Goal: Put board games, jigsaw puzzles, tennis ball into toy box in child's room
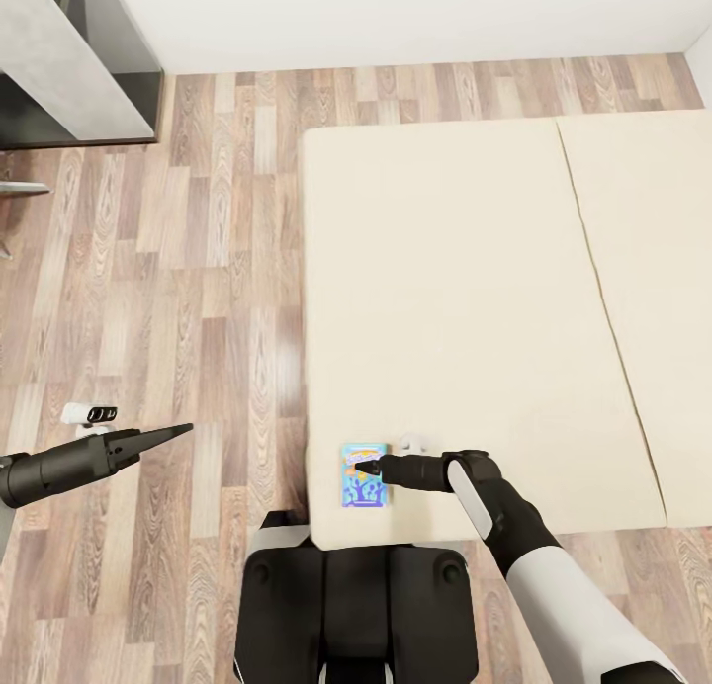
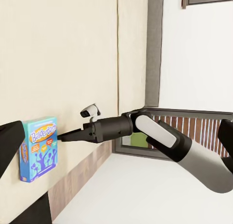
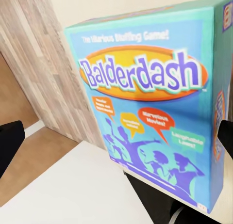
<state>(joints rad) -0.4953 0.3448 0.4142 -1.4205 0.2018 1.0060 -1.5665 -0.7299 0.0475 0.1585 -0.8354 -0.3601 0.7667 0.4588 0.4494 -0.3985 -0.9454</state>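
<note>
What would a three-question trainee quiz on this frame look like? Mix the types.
1. True or false: the board game lies at the mattress corner nearest the robot.
2. Which gripper reaches the game? A) left gripper B) right gripper
3. Fill in: the left gripper hangs over the wood ____.

Key: 1 true. 2 B: its fingertips sit over the box on the bed, though whether they grip it cannot be told. 3 floor.

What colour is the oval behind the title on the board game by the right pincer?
Orange, behind purple lettering on the blue board game; clearest in the right wrist view.
</note>
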